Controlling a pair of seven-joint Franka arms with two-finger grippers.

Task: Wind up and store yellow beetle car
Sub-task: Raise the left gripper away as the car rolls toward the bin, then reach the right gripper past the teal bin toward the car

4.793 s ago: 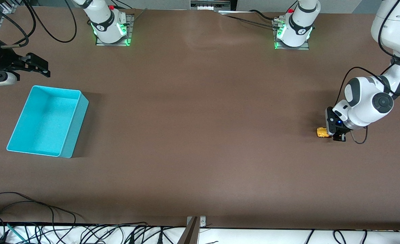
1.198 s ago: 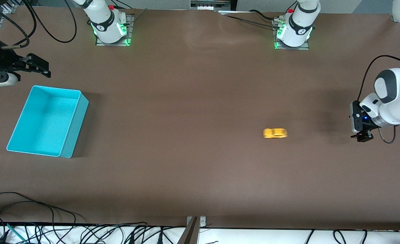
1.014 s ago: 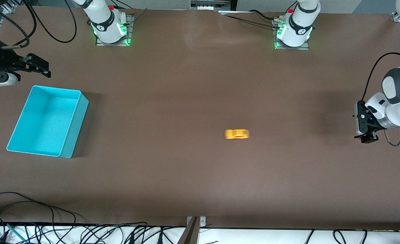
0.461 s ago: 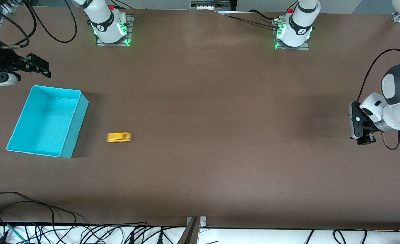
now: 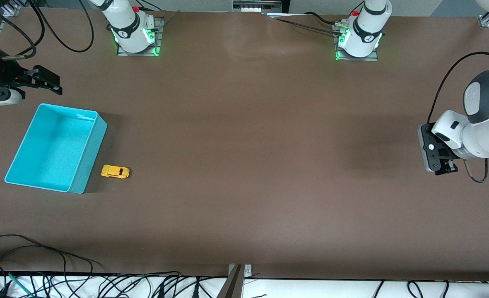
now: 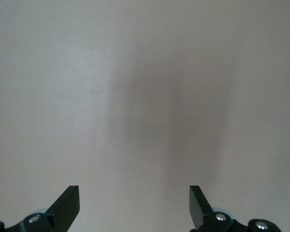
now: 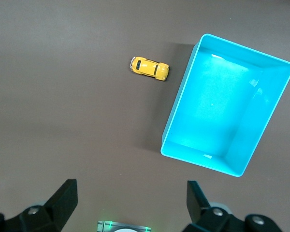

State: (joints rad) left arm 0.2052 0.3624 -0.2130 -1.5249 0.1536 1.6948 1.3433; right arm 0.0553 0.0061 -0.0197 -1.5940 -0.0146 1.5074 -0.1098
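Since half a second ago the car (image 5: 115,171) has run the last stretch toward the right arm's end of the table and stopped just beside the bin (image 5: 83,173), and the bin itself has shifted slightly, so I judge the car bumped it. Whether the two touch now I cannot say from the front view; in my right wrist view a thin strip of table seems to show between them.

I count both pincers as mine. My left gripper (image 5: 442,169) hangs over bare table at the left arm's end, well apart from the car, its fingers spread wide with nothing between them, and its arm has turned a little since the release. That arm is still moving.

My right gripper (image 5: 45,80) hovers over the table just above the bin's edge nearest the bases, fingers (image 7: 65,198) wide apart and empty. It is by far the nearer of the two, so I judge the pickup falls to it.

From my right gripper the car lies past the bin's long wall, nearer to the front camera and a little toward the table's middle. Its long axis runs roughly along the table's length, end-on to that wall, so I would close across its narrow flanks. Winding looks done; storing is not yet begun, since the bin holds nothing.
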